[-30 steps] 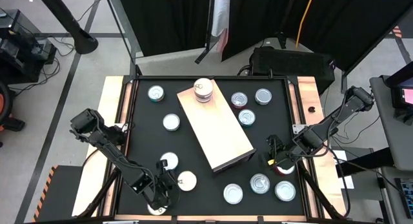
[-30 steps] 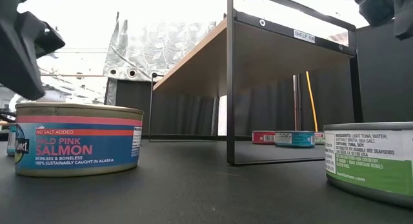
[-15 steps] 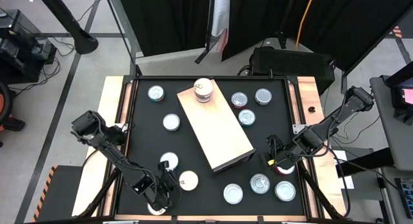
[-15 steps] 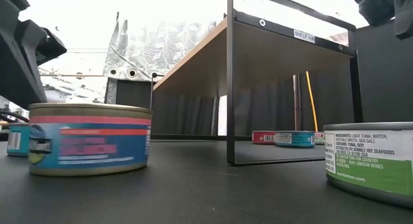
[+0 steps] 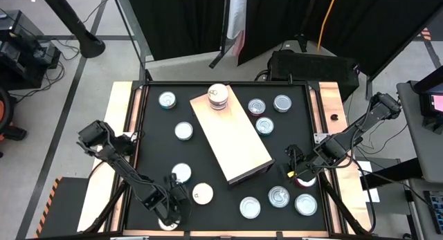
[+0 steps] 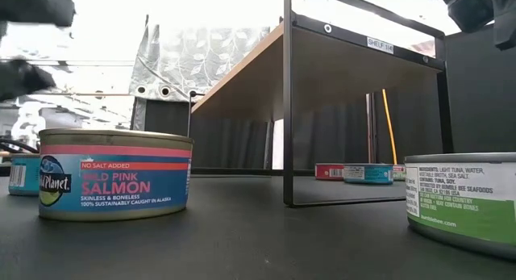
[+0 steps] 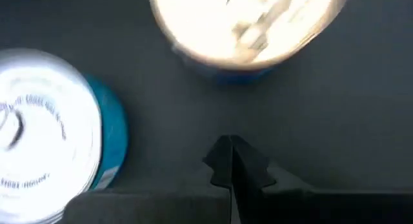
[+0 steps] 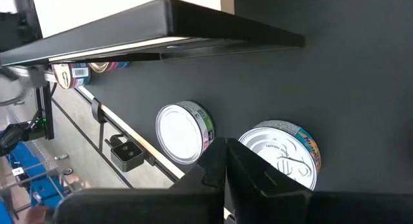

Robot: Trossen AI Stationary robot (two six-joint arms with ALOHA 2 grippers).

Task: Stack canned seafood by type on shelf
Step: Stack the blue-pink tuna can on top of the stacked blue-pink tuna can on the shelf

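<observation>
Left gripper (image 5: 181,196) is fully closed and empty, low beside a salmon tin (image 5: 202,194) near the table's front edge. Right gripper (image 5: 291,169) is closed too, over a red-sided tin (image 5: 303,179); held or not, I cannot tell. With closed fingers a tin may get pushed. The shelf (image 5: 230,135) carries one small stack (image 5: 217,96).

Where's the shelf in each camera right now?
High: the shelf is the angled board at centre.
Low: pale board on a black frame, middle.
Left wrist: not in it.
Right wrist: dark slab beyond two tins.
Landmark: green-label tin, in all but the left wrist.
</observation>
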